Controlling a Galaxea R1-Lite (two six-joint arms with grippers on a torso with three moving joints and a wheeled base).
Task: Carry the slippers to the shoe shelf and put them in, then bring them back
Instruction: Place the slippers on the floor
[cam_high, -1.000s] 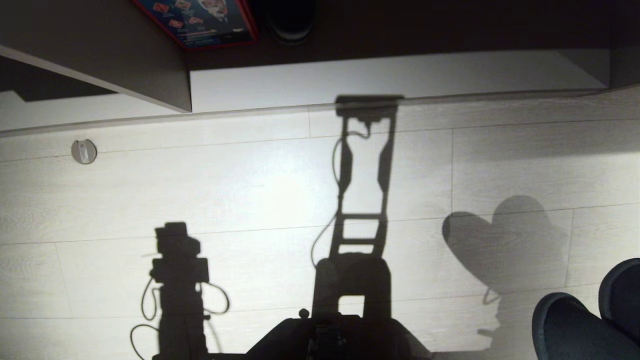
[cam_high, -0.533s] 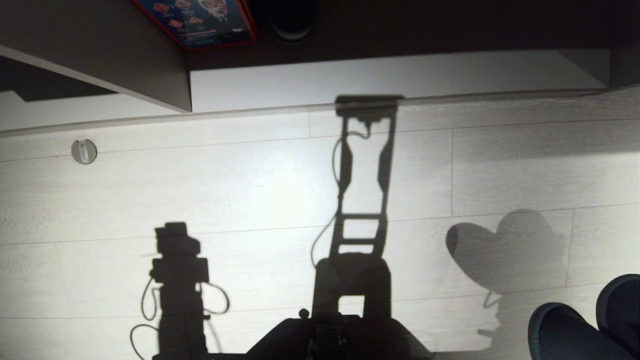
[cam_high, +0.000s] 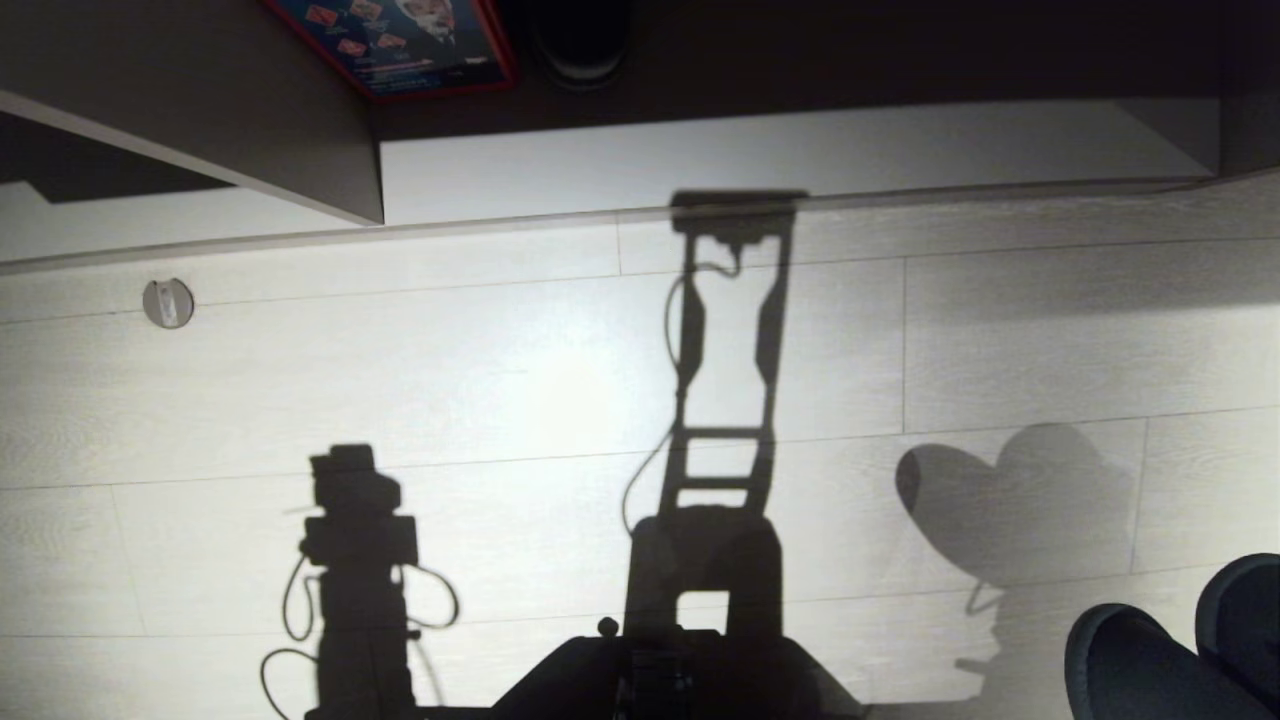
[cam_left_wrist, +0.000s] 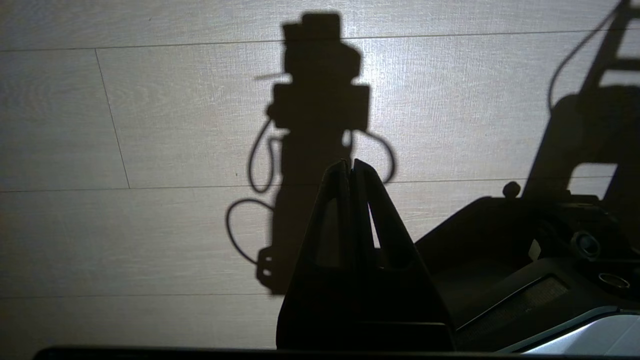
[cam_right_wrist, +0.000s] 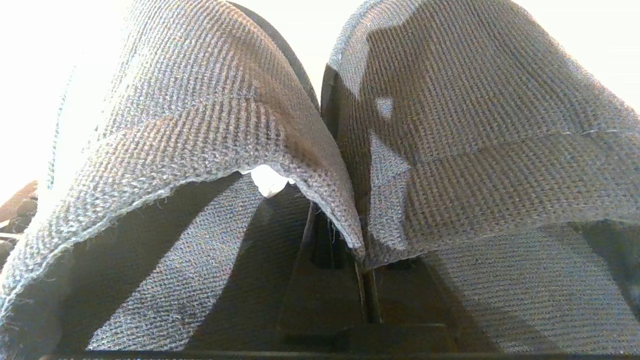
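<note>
While right tool pinches slippers, pale floor, shoe shelf beyond.

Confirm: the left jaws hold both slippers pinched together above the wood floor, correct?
Wrong arm. The right wrist view shows the right gripper shut on the slippers, pinching both together. The left gripper is shut on nothing above the floor.

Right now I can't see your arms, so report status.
Right gripper shut on the slippers, pair carried. Left gripper shut, empty. Bare floor ahead, nothing blocking.
</note>
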